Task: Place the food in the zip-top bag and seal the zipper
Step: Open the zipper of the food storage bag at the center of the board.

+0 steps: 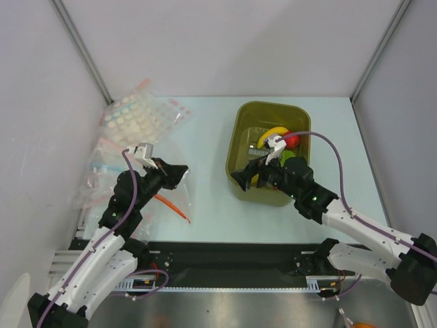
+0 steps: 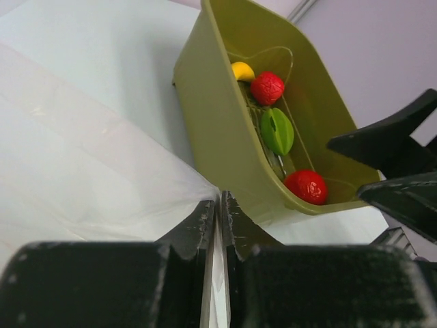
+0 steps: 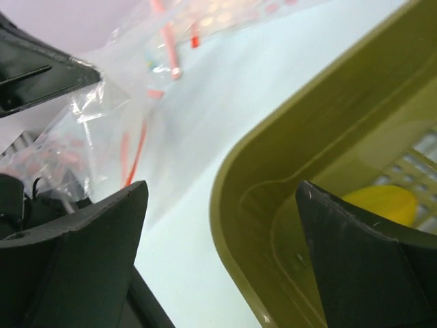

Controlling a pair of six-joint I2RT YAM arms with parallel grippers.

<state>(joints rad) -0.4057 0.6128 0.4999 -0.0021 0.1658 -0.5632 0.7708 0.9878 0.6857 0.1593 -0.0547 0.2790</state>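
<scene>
The zip-top bag (image 1: 171, 195) lies at the left, its orange-red zipper (image 1: 172, 206) at the near side. My left gripper (image 1: 179, 174) is shut on the bag's clear film (image 2: 102, 171), which runs up between the fingertips (image 2: 219, 205). The food sits in the olive basket (image 1: 239, 130): a yellow banana (image 2: 242, 70), a rounder yellow piece, two red fruits (image 2: 267, 87) (image 2: 306, 186) and a green piece (image 2: 277, 130). My right gripper (image 3: 222, 188) stands open and empty astride the basket's near-left rim (image 3: 232, 178). One finger is outside, the other inside beside the rounder yellow piece.
A clear bag with pale dots (image 1: 140, 116) and other clear bags with pink and blue strips (image 1: 99, 174) lie at the far left by the wall. White walls close in the table on three sides. A strip of bare table separates bag and basket.
</scene>
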